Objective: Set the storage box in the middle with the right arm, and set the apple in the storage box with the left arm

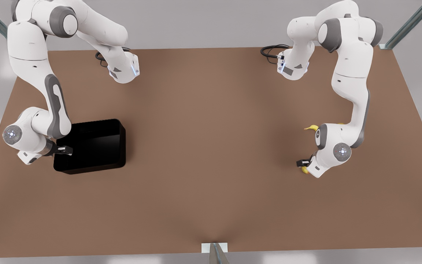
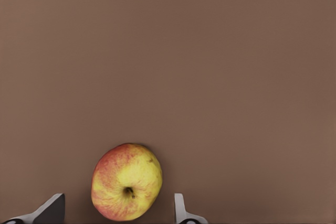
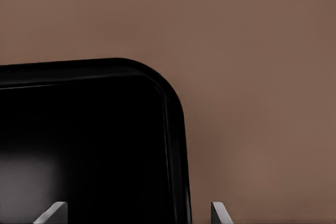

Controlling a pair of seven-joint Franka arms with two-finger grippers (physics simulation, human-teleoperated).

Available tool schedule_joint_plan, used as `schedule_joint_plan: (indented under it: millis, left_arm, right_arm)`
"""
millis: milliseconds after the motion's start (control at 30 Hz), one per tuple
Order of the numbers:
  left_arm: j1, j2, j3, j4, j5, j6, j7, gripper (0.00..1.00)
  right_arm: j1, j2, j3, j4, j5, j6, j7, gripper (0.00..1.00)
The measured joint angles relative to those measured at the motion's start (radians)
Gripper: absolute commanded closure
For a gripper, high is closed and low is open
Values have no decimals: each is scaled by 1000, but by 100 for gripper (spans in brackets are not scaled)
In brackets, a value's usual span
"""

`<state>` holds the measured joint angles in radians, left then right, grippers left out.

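The right end effector [image 1: 64, 149], fingers spread, straddled the storage box [image 1: 93, 146] wall at the bench's [image 1: 211, 165] left side in the front view. On the opposite side, the left end effector [image 2: 115, 211] hung spread around the apple [image 2: 126, 181], which lay between its fingertips.

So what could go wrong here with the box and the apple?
The right gripper straddles only one wall of the box near a corner, so the box may swivel when dragged. The left gripper is open around the round apple, which could roll away. A banana lies close by.
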<state>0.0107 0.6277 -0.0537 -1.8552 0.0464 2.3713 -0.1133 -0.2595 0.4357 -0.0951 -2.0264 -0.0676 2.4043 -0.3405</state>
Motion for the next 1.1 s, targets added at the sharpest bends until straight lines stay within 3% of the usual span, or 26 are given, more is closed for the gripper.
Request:
schedule_joint_plan:
  millis: [33, 67, 100, 133, 567, 600, 667, 767, 1000, 1100]
  left_arm:
    - [-2, 4, 0, 8, 0, 3, 0, 0]
    - [0, 10, 0, 10, 0, 4, 0, 0]
    - [0, 13, 0, 12, 0, 6, 1, 0]
    - [2, 14, 0, 13, -1, 8, 0, 0]
    - [6, 38, 2, 22, 0, 22, 1, 0]
    - [6, 38, 2, 22, 0, 22, 1, 3]
    - [6, 38, 2, 22, 1, 22, 1, 21]
    - [6, 37, 2, 22, 0, 22, 1, 24]
    - [6, 32, 2, 22, 1, 22, 1, 24]
    - [6, 35, 2, 22, 0, 22, 1, 26]
  right_arm:
    - [-1, 20, 0, 0, 0, 24, 0, 0]
    - [-1, 26, 0, 0, 0, 26, -1, 21]
    - [-1, 22, 0, 0, 0, 20, -10, 60]
    - [-4, 16, -1, 1, 0, 14, -25, 79]
    - [-6, 11, 0, 4, 2, 0, -27, 79]
    - [-6, 12, 0, 5, 4, -1, -29, 79]
    - [-6, 12, 0, 6, 9, -1, -33, 79]
    - [-6, 11, 0, 11, 9, -17, -31, 79]
    - [6, -56, 12, 212, 11, -378, -25, 79]
    - [14, -59, 92, 397, 41, -599, 19, 79]
